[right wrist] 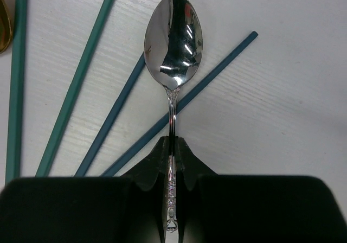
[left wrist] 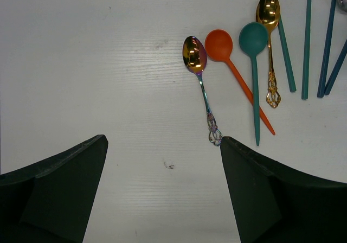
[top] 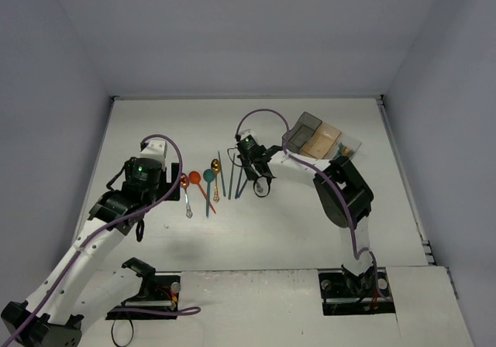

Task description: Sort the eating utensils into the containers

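The right jaws pinch the silver spoon [right wrist: 173,42] by its handle, bowl ahead; the left jaws gape wide.

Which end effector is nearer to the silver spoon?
Right: the right end effector is shut on the silver spoon; the left end effector hovers beyond the coloured spoons.

White table [top: 232,238] is lying between pale grey walls [top: 248,29]; small dark scuff [left wrist: 169,166] is marking its surface.
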Available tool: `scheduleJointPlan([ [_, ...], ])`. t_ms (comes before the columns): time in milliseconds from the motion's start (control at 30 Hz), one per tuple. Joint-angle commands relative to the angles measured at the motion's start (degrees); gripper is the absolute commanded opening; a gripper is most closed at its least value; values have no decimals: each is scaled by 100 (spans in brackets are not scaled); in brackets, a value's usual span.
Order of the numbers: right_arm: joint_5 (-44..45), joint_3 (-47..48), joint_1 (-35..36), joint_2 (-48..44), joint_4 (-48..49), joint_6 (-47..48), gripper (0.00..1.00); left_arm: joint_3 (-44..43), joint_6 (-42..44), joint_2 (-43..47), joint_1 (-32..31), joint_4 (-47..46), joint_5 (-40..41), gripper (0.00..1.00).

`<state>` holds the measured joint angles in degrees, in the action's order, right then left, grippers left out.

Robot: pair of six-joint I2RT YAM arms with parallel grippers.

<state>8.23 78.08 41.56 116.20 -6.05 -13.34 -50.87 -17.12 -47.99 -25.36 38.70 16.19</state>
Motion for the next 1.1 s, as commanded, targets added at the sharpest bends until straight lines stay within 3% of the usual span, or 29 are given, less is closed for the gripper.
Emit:
scheduleJointPlan([
  [0,529,330,-62,-1047,-23,18,0,-54,51,0,40,-258,78,83],
  [233,879,470,-424,-1735,-37,-340,0,-54,51,0,40,-266,69,83],
  [433,881,436,-1433,-1934,-261,-1135,0,-54,43,18,40,-257,68,83],
  [667,416,418,-2512,-1697,-565,-1785,0,-54,43,17,40,-266,60,83],
  [1067,-167,261,-3106,-1040,-670,-2287,0,-46,43,-35,40,-257,43,83],
])
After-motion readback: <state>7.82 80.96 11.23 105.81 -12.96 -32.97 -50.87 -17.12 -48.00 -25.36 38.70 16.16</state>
